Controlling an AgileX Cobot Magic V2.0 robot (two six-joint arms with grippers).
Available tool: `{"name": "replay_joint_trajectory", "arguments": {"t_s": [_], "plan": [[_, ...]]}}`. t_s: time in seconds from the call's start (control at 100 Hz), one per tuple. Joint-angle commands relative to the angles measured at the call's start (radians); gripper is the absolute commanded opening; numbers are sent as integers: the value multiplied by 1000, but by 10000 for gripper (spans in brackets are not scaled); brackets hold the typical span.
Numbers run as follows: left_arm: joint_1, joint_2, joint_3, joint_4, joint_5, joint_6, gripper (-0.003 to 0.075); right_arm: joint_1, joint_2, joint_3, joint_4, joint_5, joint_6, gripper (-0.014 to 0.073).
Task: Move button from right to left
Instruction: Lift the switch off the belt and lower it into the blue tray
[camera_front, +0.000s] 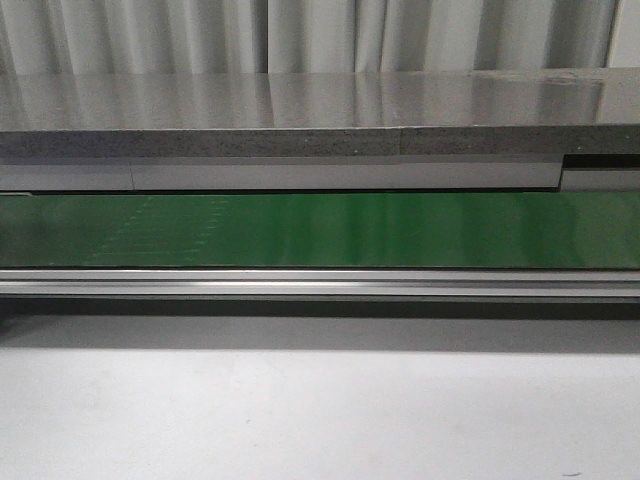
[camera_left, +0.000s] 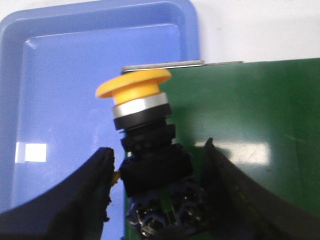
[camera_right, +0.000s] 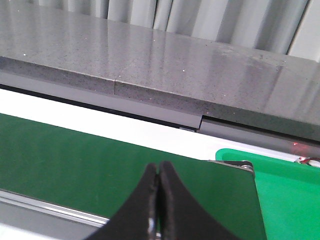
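I see the button (camera_left: 145, 135) clamped in my left pincer (camera_left: 157, 172), tilted, over the edge where blue tray (camera_left: 60, 65) meets green belt (camera_left: 250, 110); probably lifted clear. My right pincer (camera_right: 159, 200) is clenched empty above the belt.

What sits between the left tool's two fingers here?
In the left wrist view, the button stands between the left tool's fingers, its black body in the gap, yellow cap above.
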Motion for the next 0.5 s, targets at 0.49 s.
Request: {"name": "replay_joint_trajectory", "arguments": {"t_s": [0.49], "plan": [[191,72,-30,19,-170,48,225,3,8,-26,15,-65,-8,-68]]}}
